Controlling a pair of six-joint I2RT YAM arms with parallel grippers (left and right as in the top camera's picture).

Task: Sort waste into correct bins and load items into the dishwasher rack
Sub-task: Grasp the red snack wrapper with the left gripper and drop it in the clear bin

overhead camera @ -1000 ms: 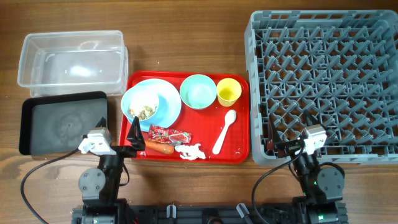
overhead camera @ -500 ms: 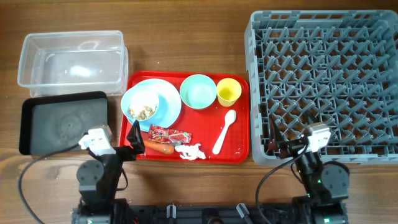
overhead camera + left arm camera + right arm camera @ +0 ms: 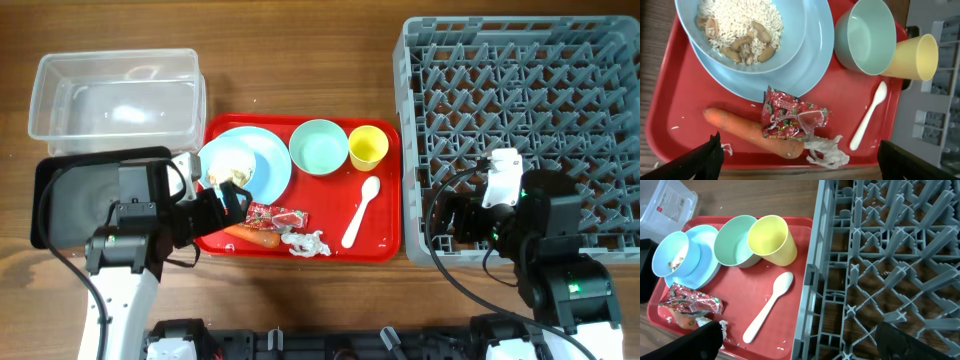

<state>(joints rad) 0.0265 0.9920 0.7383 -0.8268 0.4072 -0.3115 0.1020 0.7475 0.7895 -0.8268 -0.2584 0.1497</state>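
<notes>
Our left gripper (image 3: 799, 142) hovers spread wide (nothing in it) directly over the wrapper (image 3: 790, 117), we think to take waste first; our right gripper (image 3: 797, 327), also spread and empty, hovers above the rack's left edge.

Overhead: straight down, whole table (image 3: 300, 50). Left wrist — close above red tray (image 3: 670, 95), facing down. Right wrist — farther back, oblique, tray beside rack (image 3: 812, 255). All share the tray.
</notes>
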